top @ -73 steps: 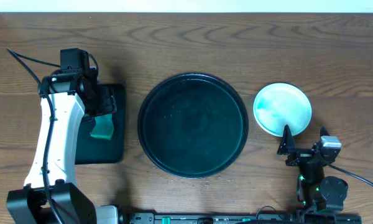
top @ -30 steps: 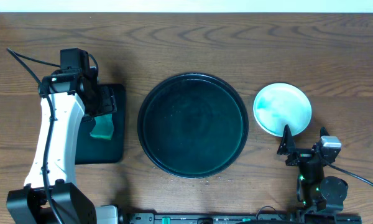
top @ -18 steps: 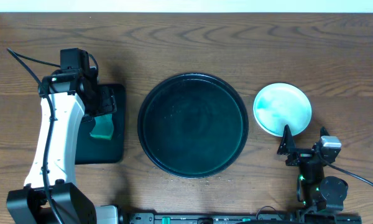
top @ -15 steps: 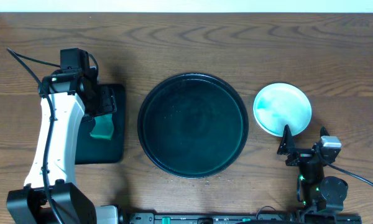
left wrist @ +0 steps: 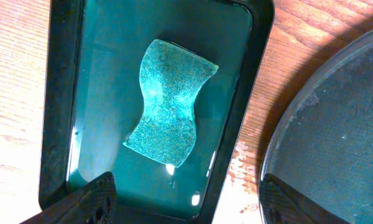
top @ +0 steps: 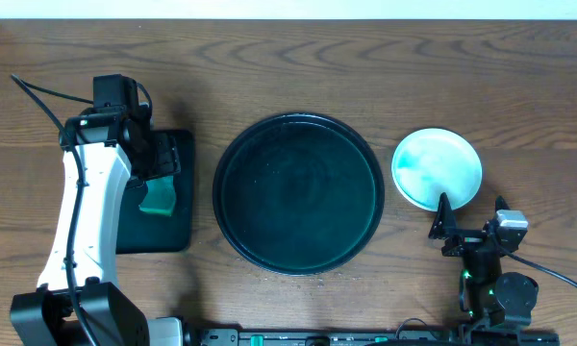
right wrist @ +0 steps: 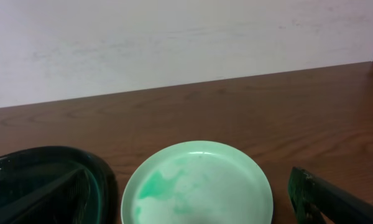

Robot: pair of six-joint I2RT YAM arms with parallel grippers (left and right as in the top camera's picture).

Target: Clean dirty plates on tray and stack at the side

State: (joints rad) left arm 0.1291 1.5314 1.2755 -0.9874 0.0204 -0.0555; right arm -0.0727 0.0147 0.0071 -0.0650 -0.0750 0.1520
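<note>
No writing could be read; faint embossed letters on the tray (left wrist: 336,137) were too blurred. The left arm reached up the tabletop (top: 365,58), its gripper (left wrist: 186,199) spread wide above a rectangular tray (left wrist: 62,112) holding a teal sponge (left wrist: 171,102), detail that the left wrist view gave best. The right arm sat folded low, its gripper (top: 469,219) parted and empty, just below a green-smeared plate (top: 437,169) resting right of the bare round tray. Just one plate lay there.
</note>
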